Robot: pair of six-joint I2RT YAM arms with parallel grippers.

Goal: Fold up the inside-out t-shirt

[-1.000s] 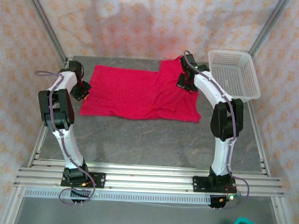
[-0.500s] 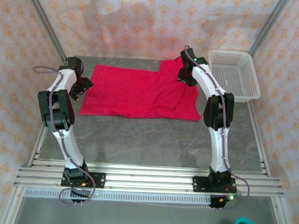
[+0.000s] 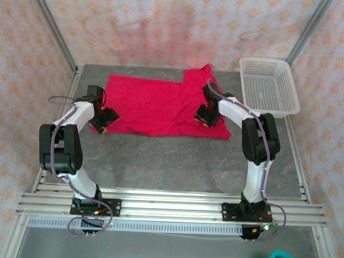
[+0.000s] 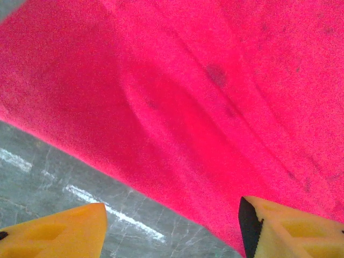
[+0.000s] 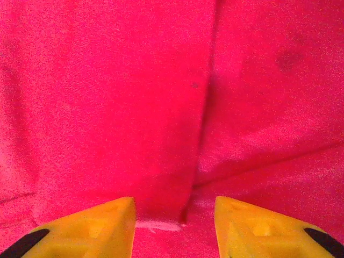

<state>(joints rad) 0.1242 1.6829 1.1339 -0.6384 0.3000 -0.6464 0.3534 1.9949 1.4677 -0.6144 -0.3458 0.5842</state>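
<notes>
The inside-out t-shirt (image 3: 156,105) is bright red-pink and lies flat across the back half of the grey table, one sleeve pointing to the far right. My left gripper (image 3: 102,123) hovers at the shirt's near-left corner. In the left wrist view it (image 4: 172,236) is open, its yellow fingertips (image 4: 59,231) straddling the hem of the shirt (image 4: 188,80) and bare table. My right gripper (image 3: 203,114) is over the shirt's right part. In the right wrist view it (image 5: 174,231) is open above a straight fold line in the fabric (image 5: 134,97), gripping nothing.
A white mesh basket (image 3: 271,82) stands at the back right, close to the right arm. Metal frame posts and patterned curtains close off the sides and back. Bare grey table (image 3: 159,163) stretches between the shirt and the arm bases.
Both grippers have opened. The left one moved nearer and rightward to the shirt's near-left corner. The right one came nearer, from the sleeve area to the shirt's right part.
</notes>
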